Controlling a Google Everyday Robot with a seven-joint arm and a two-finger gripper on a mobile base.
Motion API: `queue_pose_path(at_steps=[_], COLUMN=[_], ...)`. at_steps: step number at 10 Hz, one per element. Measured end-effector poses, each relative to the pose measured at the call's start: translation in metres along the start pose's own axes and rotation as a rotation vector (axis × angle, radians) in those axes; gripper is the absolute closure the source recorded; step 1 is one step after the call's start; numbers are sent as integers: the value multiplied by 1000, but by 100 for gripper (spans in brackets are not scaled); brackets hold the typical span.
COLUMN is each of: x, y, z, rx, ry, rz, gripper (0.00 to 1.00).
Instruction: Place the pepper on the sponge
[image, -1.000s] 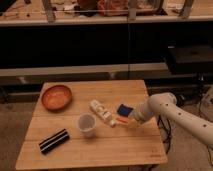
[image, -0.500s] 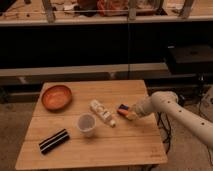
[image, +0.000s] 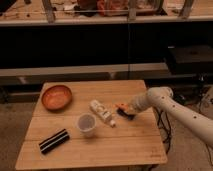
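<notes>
Pepper (image: 121, 106) sits at the upper left edge of the dark sponge (image: 127, 116), toward the right side of the counter (image: 100, 145). Its long axis runs roughly left to right; the stem end is unclear. The end effector (image: 130, 110) is just beside its right end, and I cannot tell whether it is gripping.

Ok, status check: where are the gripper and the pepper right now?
Gripper low at the sponge. Pepper at its tip, just over the sponge; contact unclear. White bottle close beside, not blocking.
</notes>
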Motion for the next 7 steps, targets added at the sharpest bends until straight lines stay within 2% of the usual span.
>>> queue_pose_path(at_steps=[2, 6, 7], x=[-3, 0, 5], y=[0, 0, 1], z=[1, -5, -7], rx=[-3, -21, -36], ry=[5, 17, 41], rz=[-7, -18, -21], gripper=[23, 20, 20])
